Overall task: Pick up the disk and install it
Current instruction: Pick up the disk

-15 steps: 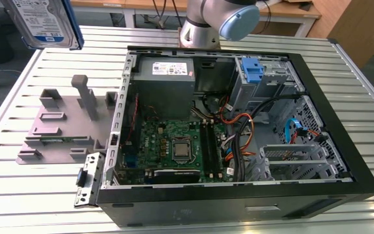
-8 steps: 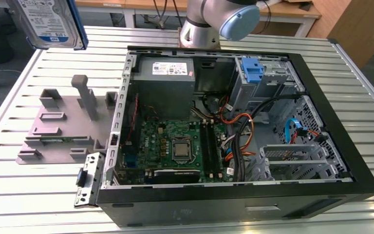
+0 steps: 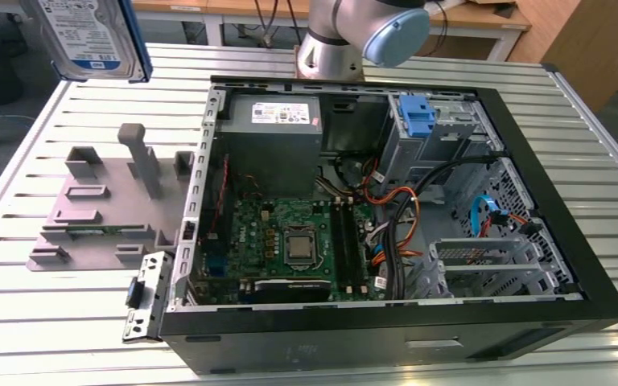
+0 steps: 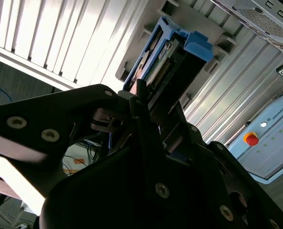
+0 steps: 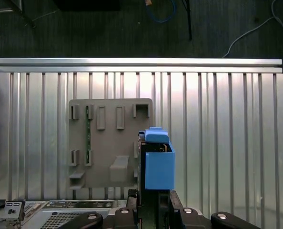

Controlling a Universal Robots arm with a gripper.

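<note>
Now | claw (image 5: 154, 202) clamped on disk (image 5: 156, 164) — disk aloft above slatted table (image 5: 217, 143)

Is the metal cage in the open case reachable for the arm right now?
Probably yes. The case lies open side up and nothing covers the cage; a blue cable runs close beside it. The tool holds the disk above the table, clear of the case.

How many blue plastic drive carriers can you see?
1. It frames the disk held in the gripper; the blue piece in the computer case is a latch. Others may be hidden.
</note>
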